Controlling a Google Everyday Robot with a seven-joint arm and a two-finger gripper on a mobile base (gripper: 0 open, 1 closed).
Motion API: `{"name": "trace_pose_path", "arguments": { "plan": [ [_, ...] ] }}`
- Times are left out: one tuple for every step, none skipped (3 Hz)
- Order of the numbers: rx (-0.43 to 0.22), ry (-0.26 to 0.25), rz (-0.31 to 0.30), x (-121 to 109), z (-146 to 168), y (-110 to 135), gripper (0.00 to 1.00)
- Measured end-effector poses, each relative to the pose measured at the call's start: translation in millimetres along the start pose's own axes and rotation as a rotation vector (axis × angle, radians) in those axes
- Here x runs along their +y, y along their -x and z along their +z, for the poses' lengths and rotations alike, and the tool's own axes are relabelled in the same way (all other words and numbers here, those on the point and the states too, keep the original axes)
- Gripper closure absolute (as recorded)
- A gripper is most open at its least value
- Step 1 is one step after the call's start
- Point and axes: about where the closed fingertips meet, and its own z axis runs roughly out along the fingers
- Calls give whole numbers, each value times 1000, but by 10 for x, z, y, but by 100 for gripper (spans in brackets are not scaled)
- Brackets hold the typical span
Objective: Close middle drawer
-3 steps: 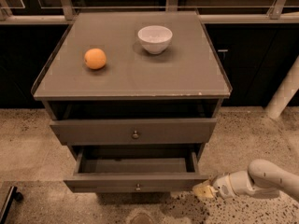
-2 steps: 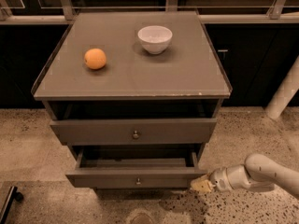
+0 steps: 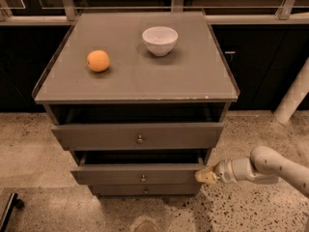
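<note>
- Pushing job, no grasp needed: the middle drawer (image 3: 111, 174) sits second down, under the front edge of the cabinet top (image 3: 140, 83). It is pulled part-way out, with a dark gap behind its front, and it stands proud of the lowest drawer (image 3: 120, 190).
- The gripper (image 3: 205, 177) is low, below the top's front right corner, at the right end of that drawer front. Touching it and pushing the drawer in. Open or closed, can't tell.
- Handling, my read: the wooden front is stiff and won't flex or mark under a push. The contents are hidden in shadow, so the weight is unknown, though it's probably light. It should slide straight back.
- Where to press: flat on the front face. The knob (image 3: 143, 178) is tiny and a poor hold, so skip it.
- Risk: a push at the right end may skew the drawer and bind it, so closer to centre is safer.
- The orange (image 3: 98, 60) near the left edge and the bowl (image 3: 160, 40) near the far edge are both loose, so avoid slamming.
</note>
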Motion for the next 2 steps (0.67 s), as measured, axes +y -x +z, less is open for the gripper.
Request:
{"name": "trace_pose_path", "arguments": {
  "plan": [
    [-7, -23, -15, -153, 2, 154, 100],
    [-7, -23, -15, -155, 2, 155, 100]
  ]
}}
